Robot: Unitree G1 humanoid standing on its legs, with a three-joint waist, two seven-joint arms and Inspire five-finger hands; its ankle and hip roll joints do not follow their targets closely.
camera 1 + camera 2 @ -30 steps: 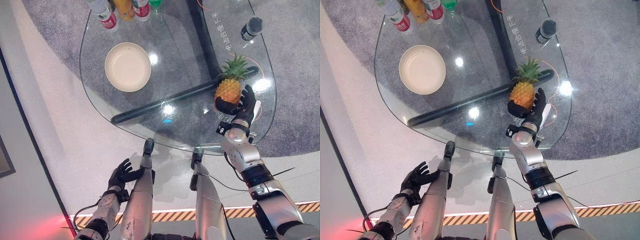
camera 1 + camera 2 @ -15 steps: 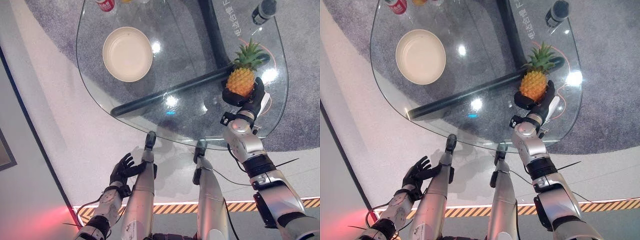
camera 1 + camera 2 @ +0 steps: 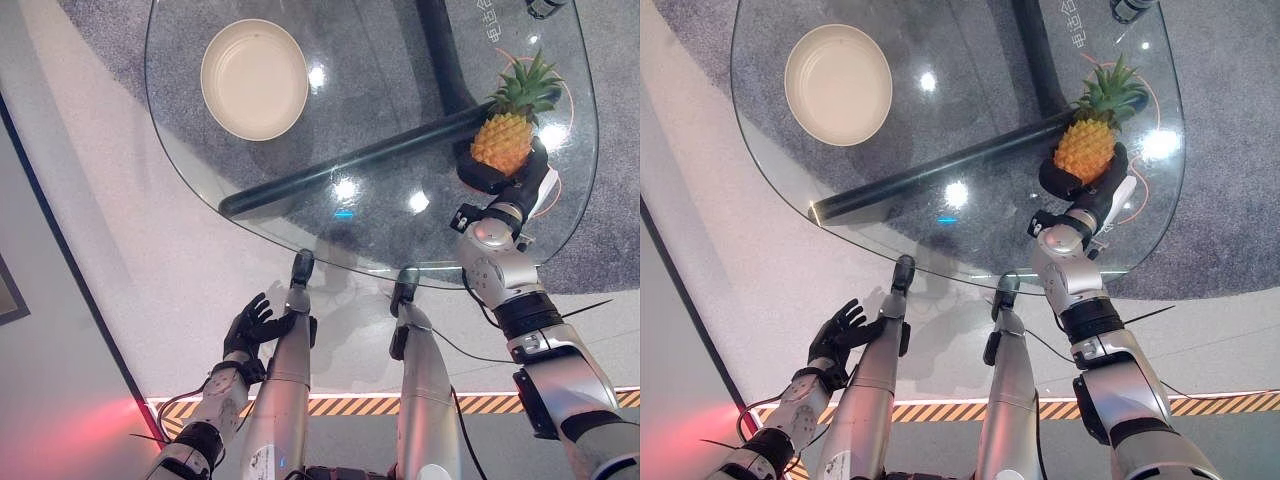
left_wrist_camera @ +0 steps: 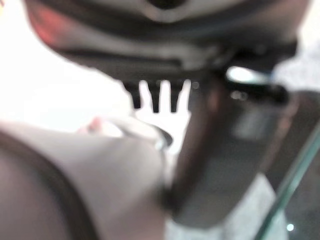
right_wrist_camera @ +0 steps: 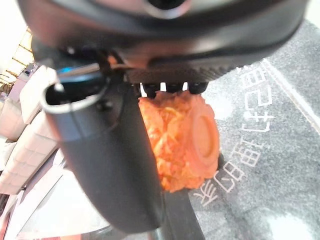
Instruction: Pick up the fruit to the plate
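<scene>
A pineapple [image 3: 503, 143] with a green crown stands at the right side of the round glass table [image 3: 380, 60]. My right hand [image 3: 525, 185] is open around its lower body, thumb on one side and fingers on the other. The right wrist view shows the orange fruit [image 5: 180, 140] between the dark fingers. The empty cream plate [image 3: 254, 65] sits on the glass at the far left, well away from the pineapple. My left hand [image 3: 250, 328] hangs low below the table's near edge, fingers spread and holding nothing.
A black bar [image 3: 340, 175] runs slantwise under the glass between plate and pineapple. A dark bottle [image 3: 1130, 8] stands at the far right edge. Grey carpet lies beneath the table, pale floor to the left, and a striped line marks the floor near me.
The whole picture has shifted, so the camera has moved. My right hand stays open round the pineapple. The left hand stays low and open.
</scene>
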